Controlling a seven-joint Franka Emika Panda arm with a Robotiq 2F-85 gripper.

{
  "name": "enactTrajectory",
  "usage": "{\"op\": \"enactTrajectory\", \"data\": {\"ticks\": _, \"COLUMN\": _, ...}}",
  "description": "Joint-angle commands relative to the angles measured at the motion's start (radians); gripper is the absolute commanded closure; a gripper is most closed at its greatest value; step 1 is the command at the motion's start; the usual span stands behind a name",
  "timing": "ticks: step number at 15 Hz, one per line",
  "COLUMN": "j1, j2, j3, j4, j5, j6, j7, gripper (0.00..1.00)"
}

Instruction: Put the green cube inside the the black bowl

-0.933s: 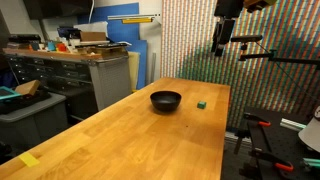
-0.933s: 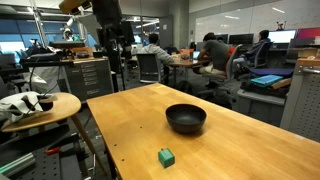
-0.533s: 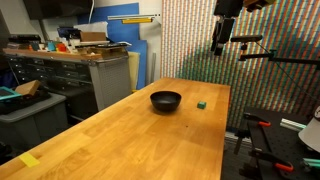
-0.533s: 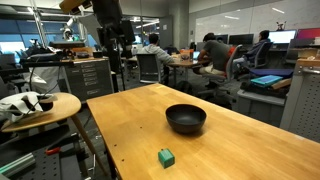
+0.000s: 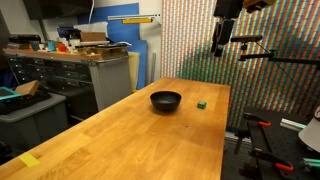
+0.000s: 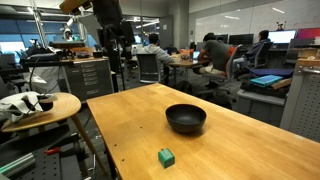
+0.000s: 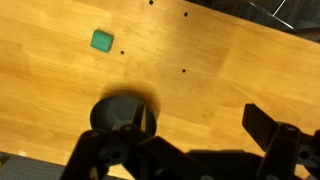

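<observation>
Though tiny, the green cube [image 6: 166, 157] shows plain flat sides.

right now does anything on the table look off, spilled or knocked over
Nothing stands out. The black bowl sits upright and looks empty on the table, the green cube rests flat beside it, apart from it, and no spill or damage shows.

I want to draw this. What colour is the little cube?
Green. The small green plain-sided cube shows best in the wrist view.
</observation>
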Motion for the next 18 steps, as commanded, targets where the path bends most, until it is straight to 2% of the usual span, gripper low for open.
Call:
{"op": "enactTrajectory", "data": {"ticks": 1, "j1": -0.010, "j2": 0.042, "j3": -0.021, "j4": 0.026, "j5": -0.006, "j6": 0.019, "j7": 0.008, "gripper": 0.00}}
{"op": "enactTrajectory", "data": {"ticks": 5, "j1": -0.038, "j2": 0.105, "j3": -0.050, "j4": 0.038, "j5": -0.008, "j6": 0.073, "j7": 0.009, "gripper": 0.00}}
{"op": "enactTrajectory", "data": {"ticks": 13, "j1": -0.141, "j2": 0.296, "j3": -0.071, "j4": 0.052, "j5": -0.070, "j6": 0.308, "j7": 0.066, "gripper": 0.00}}
{"op": "enactTrajectory", "data": {"ticks": 18, "j1": -0.161, "j2": 0.444, "j3": -0.098, "j4": 0.079, "j5": -0.079, "j6": 0.360, "j7": 0.052, "gripper": 0.00}}
